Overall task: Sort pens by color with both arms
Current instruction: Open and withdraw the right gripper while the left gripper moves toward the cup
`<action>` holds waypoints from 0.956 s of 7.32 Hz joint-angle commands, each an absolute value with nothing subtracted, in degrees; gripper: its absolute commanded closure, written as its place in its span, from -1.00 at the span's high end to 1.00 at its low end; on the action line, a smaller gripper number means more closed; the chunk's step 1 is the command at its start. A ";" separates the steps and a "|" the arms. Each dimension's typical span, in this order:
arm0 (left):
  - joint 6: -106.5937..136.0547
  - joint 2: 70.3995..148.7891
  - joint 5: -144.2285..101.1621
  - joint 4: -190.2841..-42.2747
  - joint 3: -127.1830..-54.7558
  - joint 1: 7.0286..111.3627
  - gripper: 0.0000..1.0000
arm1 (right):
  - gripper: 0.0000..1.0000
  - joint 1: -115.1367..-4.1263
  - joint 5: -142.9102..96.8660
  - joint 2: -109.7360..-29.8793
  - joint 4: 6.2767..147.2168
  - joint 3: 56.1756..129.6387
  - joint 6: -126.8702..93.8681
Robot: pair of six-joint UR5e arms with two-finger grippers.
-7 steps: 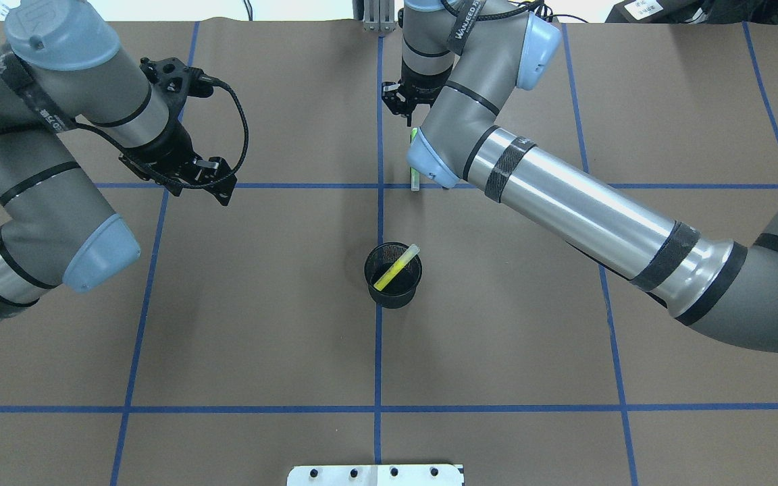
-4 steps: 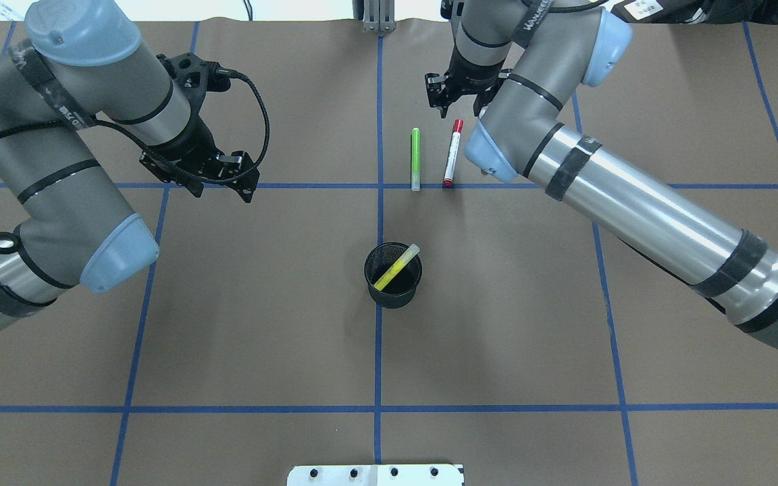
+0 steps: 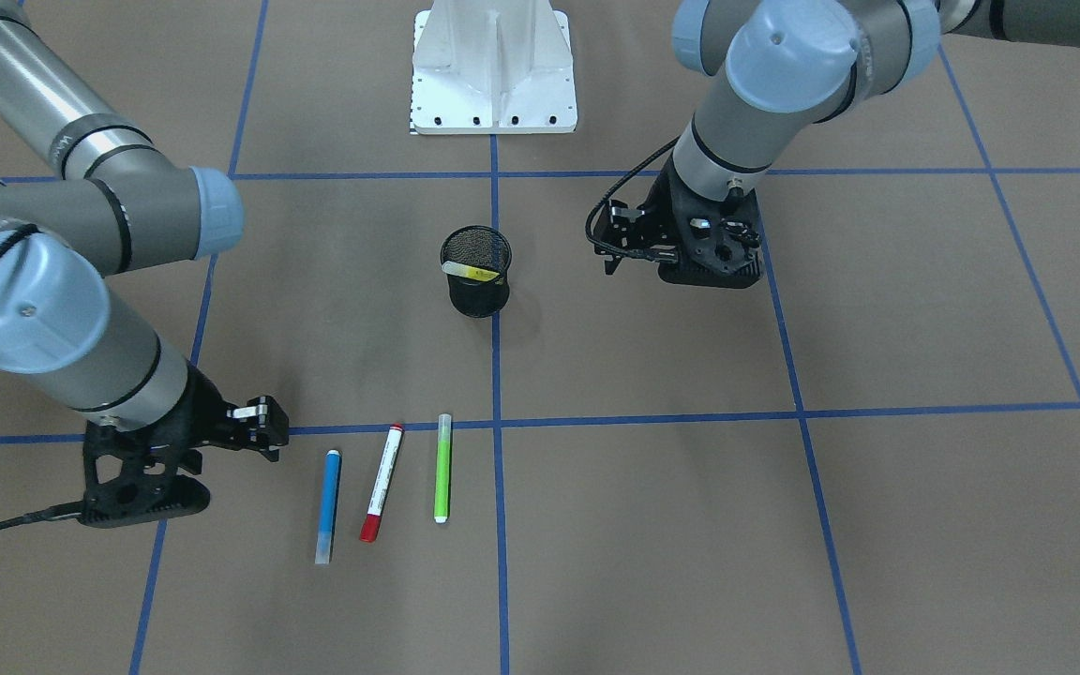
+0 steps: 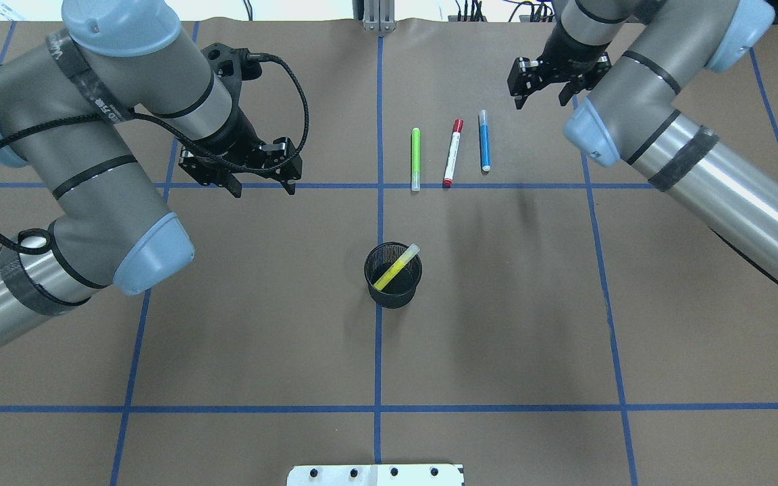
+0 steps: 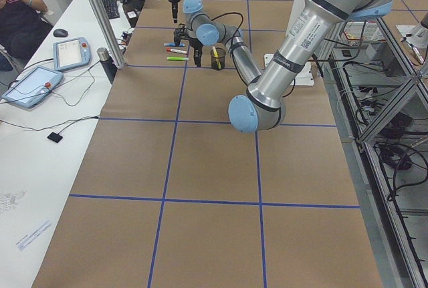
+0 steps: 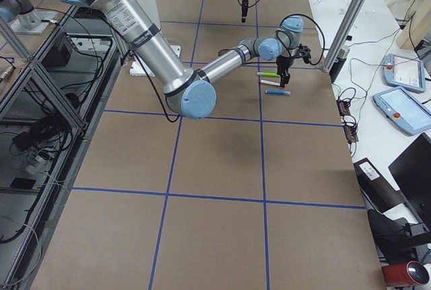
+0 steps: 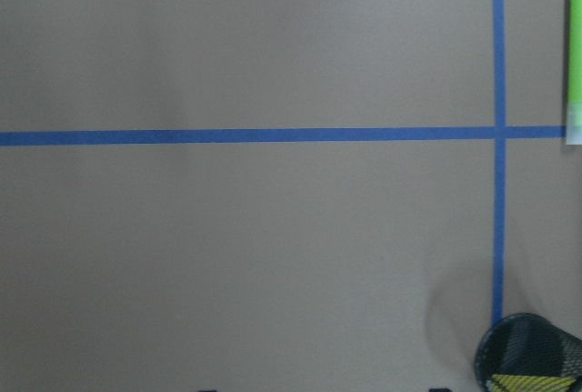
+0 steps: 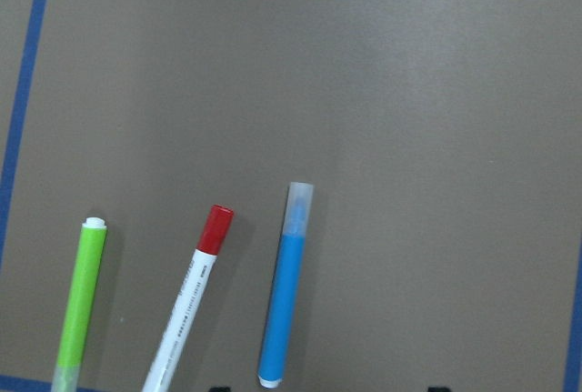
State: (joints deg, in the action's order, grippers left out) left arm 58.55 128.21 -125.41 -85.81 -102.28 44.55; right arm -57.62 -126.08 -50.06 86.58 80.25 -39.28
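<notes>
Three pens lie side by side on the brown table: light green point(image 4: 415, 158), white with a red cap point(image 4: 453, 153) and blue point(image 4: 483, 140). The yellow pen point(image 4: 396, 266) leans inside the black mesh cup point(image 4: 393, 290) at the centre. My right gripper point(image 4: 539, 100) hovers open and empty just right of the blue pen, beyond its far end. Left of the green pen, my left gripper point(image 4: 261, 185) is open and empty, well clear of it. The right wrist view shows the green pen point(image 8: 80, 306), the red-capped pen point(image 8: 191, 306) and the blue pen point(image 8: 284, 287).
The white base pedestal point(image 4: 375, 474) sits at the near table edge. Blue tape lines point(image 4: 379, 337) grid the brown surface. A side bench holds tablets point(image 5: 30, 84), and a person point(image 5: 17, 7) sits there.
My right arm has swung right, off the pens, so the red-capped and blue pens now show beside the green one. My left gripper has moved right toward the centre line.
</notes>
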 commanded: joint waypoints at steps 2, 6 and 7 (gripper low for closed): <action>44.47 129.29 -118.87 -91.47 -101.52 41.59 0.31 | 0.69 -62.83 -128.85 -54.84 90.52 85.60 -38.58; 38.32 138.15 -115.40 -93.08 -92.73 37.45 0.71 | 0.72 -63.54 -128.76 -54.67 95.17 87.45 -38.85; 37.54 138.42 -115.49 -93.16 -93.16 35.70 0.74 | 0.73 -63.63 -128.50 -54.75 95.27 87.36 -38.93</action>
State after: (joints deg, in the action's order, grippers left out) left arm 38.46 137.20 -115.55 -93.00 -93.54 37.60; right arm -63.51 -128.79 -54.73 94.54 87.22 -38.84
